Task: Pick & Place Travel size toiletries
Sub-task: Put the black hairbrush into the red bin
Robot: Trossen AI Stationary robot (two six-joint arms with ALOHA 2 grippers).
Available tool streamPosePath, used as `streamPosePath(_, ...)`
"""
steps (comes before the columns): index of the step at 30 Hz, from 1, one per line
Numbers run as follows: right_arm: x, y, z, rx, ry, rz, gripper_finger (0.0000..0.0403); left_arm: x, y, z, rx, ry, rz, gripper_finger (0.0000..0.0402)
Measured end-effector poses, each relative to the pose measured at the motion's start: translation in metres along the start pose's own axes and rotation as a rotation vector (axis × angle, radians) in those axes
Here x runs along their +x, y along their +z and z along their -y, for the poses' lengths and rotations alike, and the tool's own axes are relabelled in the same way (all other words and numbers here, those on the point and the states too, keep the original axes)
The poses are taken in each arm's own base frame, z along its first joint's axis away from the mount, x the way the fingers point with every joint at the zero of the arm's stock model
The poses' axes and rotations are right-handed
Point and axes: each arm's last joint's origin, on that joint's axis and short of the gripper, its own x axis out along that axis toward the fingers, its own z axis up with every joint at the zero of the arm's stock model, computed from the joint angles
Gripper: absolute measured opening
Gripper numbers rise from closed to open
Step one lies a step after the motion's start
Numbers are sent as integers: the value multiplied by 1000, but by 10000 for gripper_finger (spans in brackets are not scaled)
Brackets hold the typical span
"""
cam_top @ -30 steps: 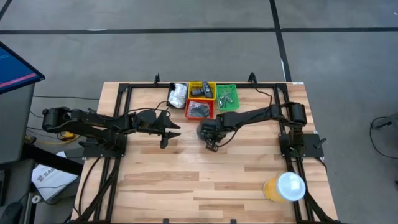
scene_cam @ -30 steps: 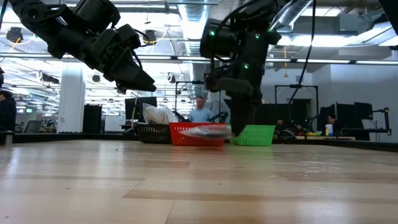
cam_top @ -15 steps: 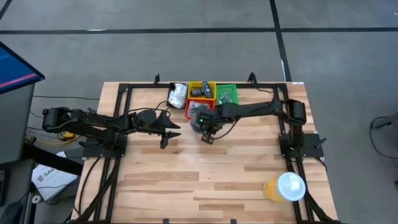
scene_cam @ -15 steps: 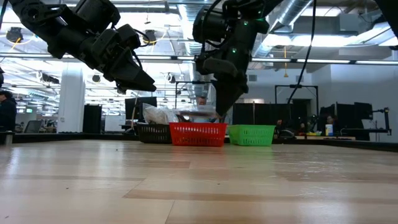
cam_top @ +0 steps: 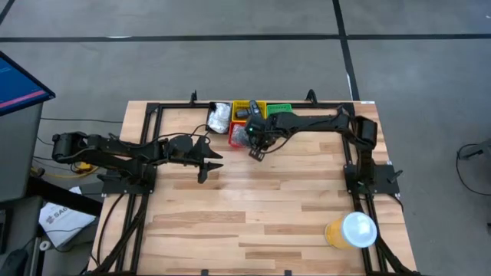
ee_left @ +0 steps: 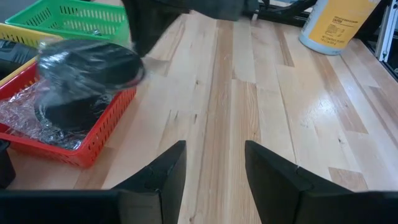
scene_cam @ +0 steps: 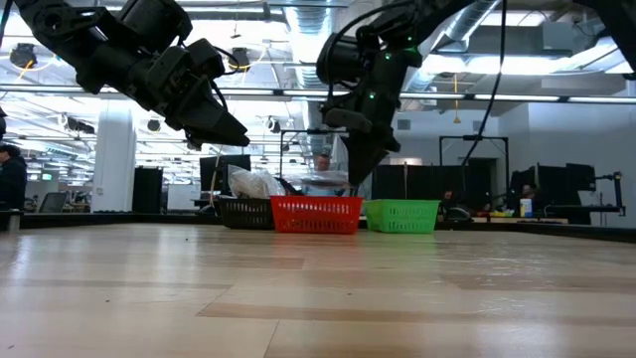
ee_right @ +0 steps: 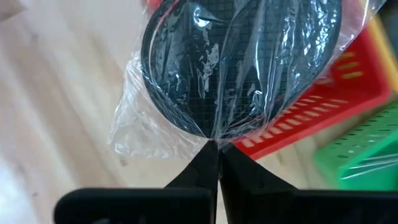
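From my station, nearest me on the table I see the orange cup (cam_top: 349, 231) with its white lid, standing alone at the near right corner. Farther in, my left gripper (cam_top: 205, 160) hovers above bare wood at mid-left, fingers (ee_left: 165, 174) spread with nothing between them.

Beyond that, my right gripper (cam_top: 258, 150) hangs at the near edge of the red bin (cam_top: 236, 141), fingers (ee_right: 199, 168) pressed together on the clear wrapper of a dark grey round disc (ee_right: 239, 59). The disc is off the table, held over the red bin's rim; from the left wrist view it sits just above the bin (ee_left: 74, 140), where another wrapped disc (ee_left: 68, 112) already lies.

At the far edge, the bins stand touching in a cluster: the yellow bin (cam_top: 238, 106) with black oblong pieces (cam_top: 247, 113), the green bin (cam_top: 285, 107) beside it, and the white crinkly packets (cam_top: 219, 116) in the black bin (scene_cam: 243, 212) to the left.

In the room behind, a person (scene_cam: 319, 171) sits beyond the bins.
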Motion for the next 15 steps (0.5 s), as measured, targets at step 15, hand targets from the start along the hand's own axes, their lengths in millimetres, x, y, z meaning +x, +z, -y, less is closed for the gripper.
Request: streamPosePath(15, 1, 11, 14, 36, 2, 79, 0, 0, 0, 0, 0, 0, 0, 154)
